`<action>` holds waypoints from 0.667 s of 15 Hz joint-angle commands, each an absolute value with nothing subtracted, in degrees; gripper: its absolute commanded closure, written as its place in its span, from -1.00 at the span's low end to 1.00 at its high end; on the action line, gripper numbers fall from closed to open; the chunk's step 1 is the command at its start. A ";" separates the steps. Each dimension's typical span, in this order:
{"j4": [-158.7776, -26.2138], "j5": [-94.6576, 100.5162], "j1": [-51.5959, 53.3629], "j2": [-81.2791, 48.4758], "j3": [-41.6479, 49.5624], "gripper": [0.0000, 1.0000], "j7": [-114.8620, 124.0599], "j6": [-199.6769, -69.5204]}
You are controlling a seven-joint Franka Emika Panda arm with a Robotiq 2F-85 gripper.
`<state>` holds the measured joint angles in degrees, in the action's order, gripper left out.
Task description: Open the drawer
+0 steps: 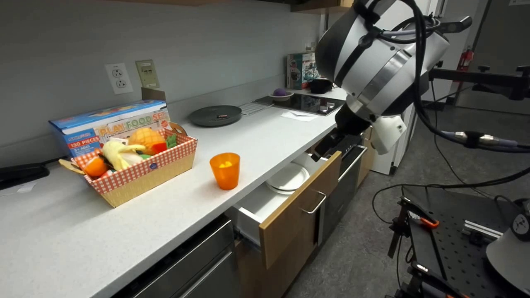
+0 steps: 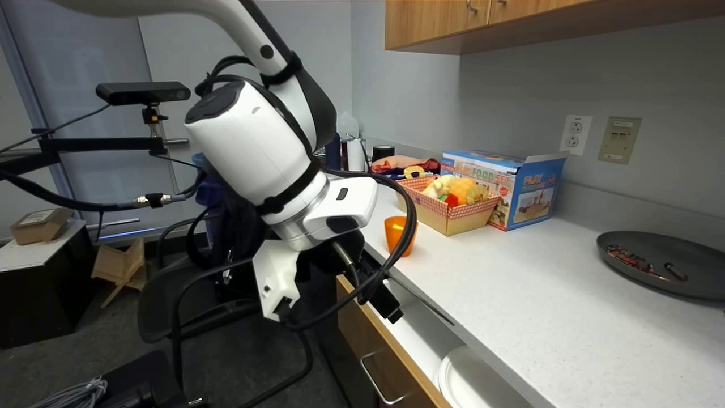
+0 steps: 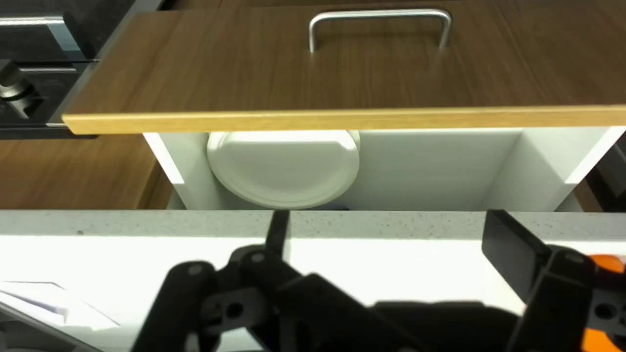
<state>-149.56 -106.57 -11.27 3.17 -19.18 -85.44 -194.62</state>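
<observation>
Light brown wood fronts the drawer (image 1: pixel 290 219), which you see standing out from under the front edge of the counter (image 1: pixel 165 231), its white inside showing. A silver bar handle (image 3: pixel 381 13) is mounted on that front. Inside lie white plates (image 1: pixel 288 177), stacked, toward the end nearer the dark appliance front (image 1: pixel 341 198).

Your gripper (image 3: pixel 389 225) is spread: in the wrist view its two fingers (image 3: pixel 513 256) stand well apart, with the counter's front edge running across behind their tips. In both exterior views you have it tilted downward near that edge, by the open drawer; whether it touches the wood or the counter, you cannot tell. The handle is apart from the fingers.

On the counter, an orange cup (image 1: pixel 225 176) stands upright near the front edge, something yellow inside it. Beside it you find a basket (image 1: pixel 157 178) with a red-and-white checked rim, filled with toy food (image 1: pixel 145 142); a Play Food Set box (image 1: pixel 128 120) stands just behind, closer to the back edge. A dark grey pan (image 1: pixel 203 118) lies near the back edge, and in an exterior view you see small red and dark pieces (image 2: pixel 631 260) in it.
</observation>
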 commanded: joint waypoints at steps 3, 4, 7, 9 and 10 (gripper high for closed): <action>-141.07 -102.73 -11.39 -7.35 -18.97 -1.00 -85.14 -196.22; -139.88 -102.33 -11.34 -9.40 -18.87 -1.00 -85.18 -196.34; -136.68 -101.75 -11.31 -14.68 -18.72 -1.00 -85.56 -196.18; -134.61 -101.50 -11.33 -17.46 -18.75 -1.00 -85.76 -196.31; -133.72 -101.43 -11.25 -18.67 -18.82 -1.00 -85.75 -196.49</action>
<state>-138.23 -102.44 -11.27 -13.48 -18.96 -85.41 -194.65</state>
